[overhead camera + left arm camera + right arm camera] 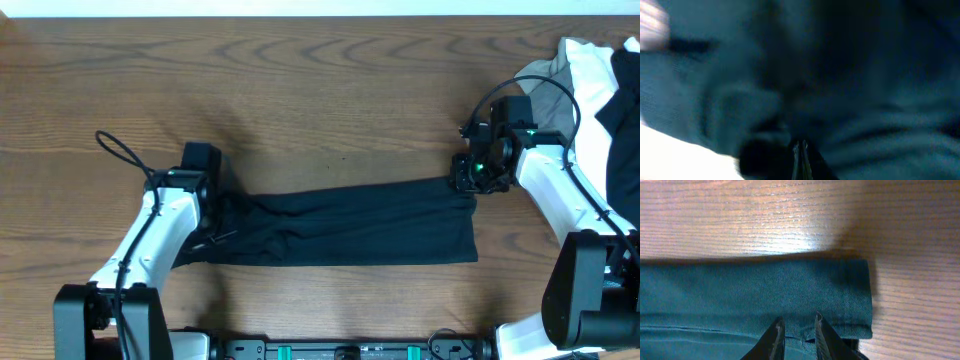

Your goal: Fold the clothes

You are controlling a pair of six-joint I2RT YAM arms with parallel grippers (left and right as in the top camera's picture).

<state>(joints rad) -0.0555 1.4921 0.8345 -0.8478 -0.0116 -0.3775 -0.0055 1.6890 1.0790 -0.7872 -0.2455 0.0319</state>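
Black garment, folded into a long band, is laid across the table. Its right end is under the partly open right gripper. Its bunched left end is seemingly pinched by the closed left gripper, that wrist view being blurred. Other clothes are heaped far right.

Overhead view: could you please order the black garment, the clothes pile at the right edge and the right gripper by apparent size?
1. black garment
2. clothes pile, partly cut off by the frame
3. right gripper, clearly smallest
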